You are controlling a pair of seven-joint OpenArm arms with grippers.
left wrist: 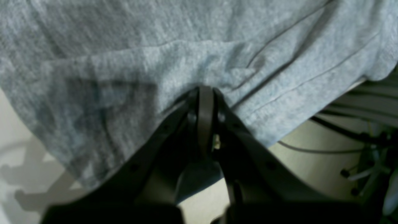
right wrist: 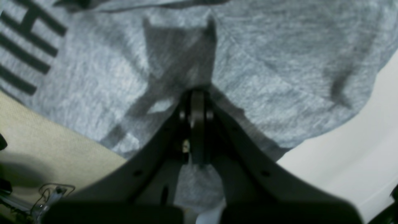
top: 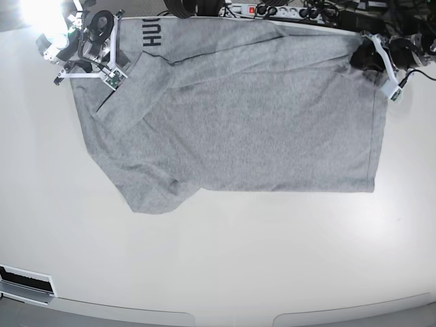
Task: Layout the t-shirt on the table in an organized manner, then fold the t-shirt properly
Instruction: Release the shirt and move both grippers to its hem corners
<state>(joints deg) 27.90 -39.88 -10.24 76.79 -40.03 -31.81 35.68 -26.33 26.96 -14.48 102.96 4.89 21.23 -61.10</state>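
A bright lamp glare (top: 42,17) burns out the far left corner of the overhead view. Along the far edge runs a power strip (top: 272,10) with a red switch, amid a tangle of black cables (top: 320,13). The wrist views show a beige floor (right wrist: 46,143) below, with loose wires (left wrist: 314,151) trailing across it.

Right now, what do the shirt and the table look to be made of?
The shirt: soft heathered grey knit, probably cotton jersey; mottled flecks, limp wrinkles and stitched hem lines show in the left wrist view, black printed lettering in the right one. The table: smooth glossy white, likely laminate or plastic; it shows glare and crisp shadows.
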